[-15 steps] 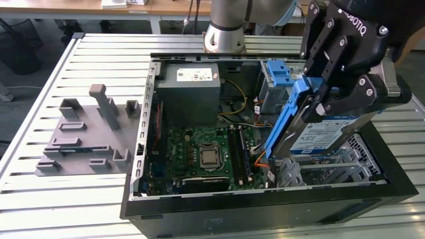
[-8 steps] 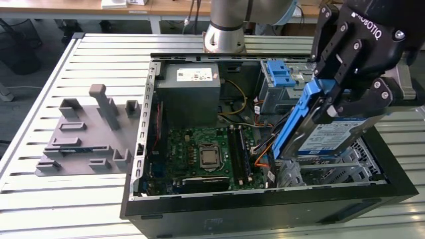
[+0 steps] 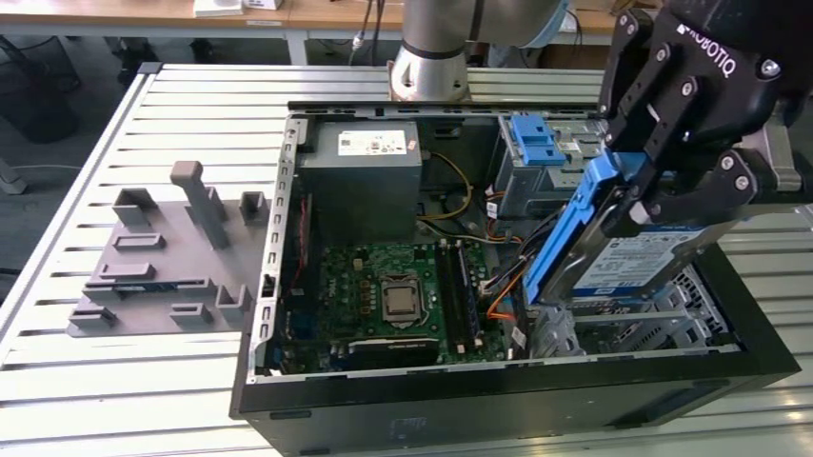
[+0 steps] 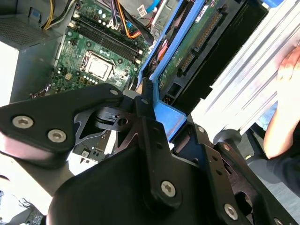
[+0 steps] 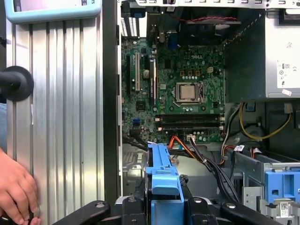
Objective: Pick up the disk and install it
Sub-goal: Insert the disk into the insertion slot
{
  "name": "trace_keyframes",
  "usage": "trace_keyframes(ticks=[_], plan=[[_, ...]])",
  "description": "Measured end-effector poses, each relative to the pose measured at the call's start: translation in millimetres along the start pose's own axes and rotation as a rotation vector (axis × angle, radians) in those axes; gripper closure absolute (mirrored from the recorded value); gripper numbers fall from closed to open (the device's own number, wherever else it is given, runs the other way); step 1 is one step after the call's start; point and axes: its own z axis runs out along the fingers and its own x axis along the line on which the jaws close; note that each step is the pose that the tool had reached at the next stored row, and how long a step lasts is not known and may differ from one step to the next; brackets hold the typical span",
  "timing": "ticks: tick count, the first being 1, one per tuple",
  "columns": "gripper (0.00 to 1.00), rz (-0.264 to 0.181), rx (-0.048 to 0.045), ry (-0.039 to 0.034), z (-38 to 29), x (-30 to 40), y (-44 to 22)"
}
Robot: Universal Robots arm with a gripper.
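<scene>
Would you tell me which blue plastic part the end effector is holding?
The long blue side rail of the disk, clamped in the end effector; the ridged blue latch sits untouched on the drive cage.

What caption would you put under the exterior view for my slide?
The gripper holds the disk, tilted, over the open computer case.

tool (image 4: 158, 111) clamped on disk (image 4: 186, 49), motherboard (image 4: 82, 44) beyond
</scene>
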Motion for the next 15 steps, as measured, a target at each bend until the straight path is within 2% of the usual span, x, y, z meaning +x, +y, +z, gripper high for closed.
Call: trace_keyframes(ticks=[9, 15], plan=[[0.64, 0.003, 0.0001, 0.0003, 4.9, -0.3, -19.5], [0.64, 0.003, 0.0001, 0.0002, 5.1, -0.2, -19.7]])
